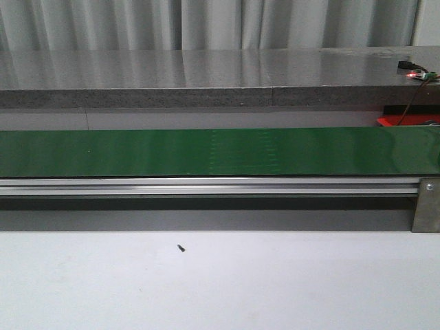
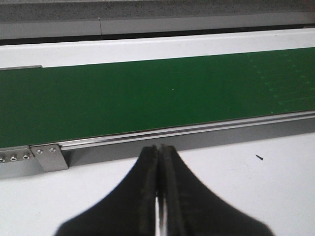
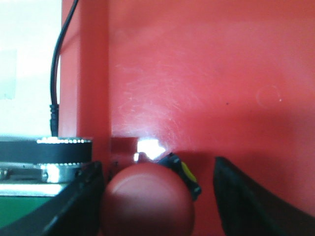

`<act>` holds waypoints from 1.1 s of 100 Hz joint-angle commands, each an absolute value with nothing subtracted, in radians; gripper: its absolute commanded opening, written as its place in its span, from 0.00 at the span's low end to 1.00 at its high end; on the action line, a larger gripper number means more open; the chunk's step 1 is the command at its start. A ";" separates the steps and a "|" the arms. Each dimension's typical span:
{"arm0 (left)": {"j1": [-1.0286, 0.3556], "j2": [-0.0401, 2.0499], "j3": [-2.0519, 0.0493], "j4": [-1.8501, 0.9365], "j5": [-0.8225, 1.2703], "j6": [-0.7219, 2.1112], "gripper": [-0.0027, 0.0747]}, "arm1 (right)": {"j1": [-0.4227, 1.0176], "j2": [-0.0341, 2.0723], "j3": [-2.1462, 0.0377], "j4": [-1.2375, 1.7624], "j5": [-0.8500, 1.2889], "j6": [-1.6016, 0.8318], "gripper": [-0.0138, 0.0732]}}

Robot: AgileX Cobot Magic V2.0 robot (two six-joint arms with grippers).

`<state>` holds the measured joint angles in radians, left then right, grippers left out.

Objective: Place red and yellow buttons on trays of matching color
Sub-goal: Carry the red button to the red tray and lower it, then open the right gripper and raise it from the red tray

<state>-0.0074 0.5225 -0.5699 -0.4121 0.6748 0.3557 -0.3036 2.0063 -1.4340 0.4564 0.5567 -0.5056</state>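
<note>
Spanning the white bench, green conveyor belt, bare. Left end effector: fingers pressed together, holding nothing, near the belt's rail. Right end effector: fingers spread, red button between them, over the red tray; grip contact cannot be told. Black cable beside tray.

Left gripper fingers pressed together, nothing between. Right gripper fingers spread wide apart.
</note>
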 commanded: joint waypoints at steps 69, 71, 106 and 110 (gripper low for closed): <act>-0.015 0.525 -0.599 -0.444 0.612 0.357 0.01 | -0.248 1.694 -1.464 0.485 0.664 -0.528 0.60; -0.015 0.525 -0.599 -0.444 0.612 0.357 0.01 | -0.243 1.687 -1.463 0.485 0.666 -0.528 0.57; -0.015 0.525 -0.599 -0.444 0.612 0.357 0.01 | -0.117 1.568 -1.407 0.492 0.648 -0.526 0.09; -0.015 0.525 -0.599 -0.444 0.612 0.357 0.01 | -0.108 1.552 -1.380 0.495 0.634 -0.526 0.09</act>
<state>-0.0074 0.5225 -0.5699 -0.4121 0.6748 0.3557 -0.1220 1.6301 -1.3919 0.4615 0.6932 -0.5151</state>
